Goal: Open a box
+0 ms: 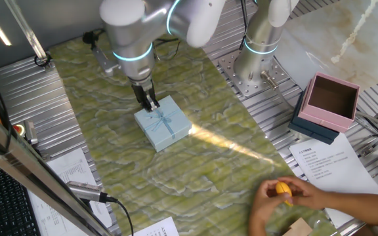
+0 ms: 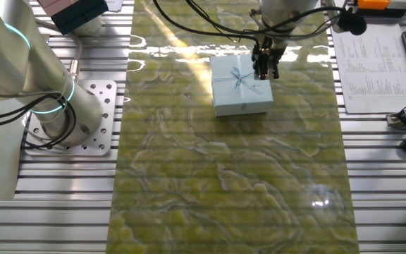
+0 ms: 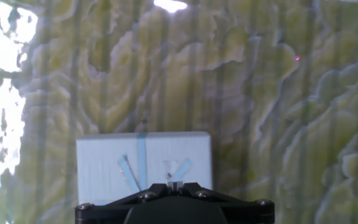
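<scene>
Open mat [image 2: 245,183] all around the box [image 1: 164,124]; pink box [image 1: 328,103] well apart

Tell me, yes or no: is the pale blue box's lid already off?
No. The box is closed, its ribbon-crossed lid seated on top, under the gripper.

Two fixed cameras are looking steeply down from opposite sides at the green marbled surface [image 1: 195,170], both sharing the pale blue gift box [image 1: 163,123]; the hand camera is hovering close, facing downward.
</scene>
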Controlling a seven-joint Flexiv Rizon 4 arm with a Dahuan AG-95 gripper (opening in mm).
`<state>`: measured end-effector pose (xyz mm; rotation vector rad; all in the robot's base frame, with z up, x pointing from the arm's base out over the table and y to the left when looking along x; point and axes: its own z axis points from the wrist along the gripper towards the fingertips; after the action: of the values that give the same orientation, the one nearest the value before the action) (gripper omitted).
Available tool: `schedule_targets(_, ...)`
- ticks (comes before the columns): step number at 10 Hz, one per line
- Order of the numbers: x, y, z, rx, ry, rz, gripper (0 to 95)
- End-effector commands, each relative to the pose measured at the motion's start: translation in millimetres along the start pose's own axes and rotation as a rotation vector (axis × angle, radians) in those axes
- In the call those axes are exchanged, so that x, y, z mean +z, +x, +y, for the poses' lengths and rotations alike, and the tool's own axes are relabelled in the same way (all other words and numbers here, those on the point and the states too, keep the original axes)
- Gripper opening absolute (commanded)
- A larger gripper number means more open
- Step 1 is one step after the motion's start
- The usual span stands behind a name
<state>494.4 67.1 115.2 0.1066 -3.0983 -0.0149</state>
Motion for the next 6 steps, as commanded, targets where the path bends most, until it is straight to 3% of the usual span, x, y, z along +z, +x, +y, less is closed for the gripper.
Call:
schedule_targets(1,13.0,1.3,1.1,0.0,0.0,-0.006,19.0)
schedule_targets(3,20.4,4.4,0.3,-0.003,0.001,-0.01,19.0)
schedule_targets(4,23.5,8.5,0.4,-0.004,-0.002,-0.01,38.0)
schedule_targets(6,26.0,14.0,4.5,0.0,0.002,-0.006,38.0)
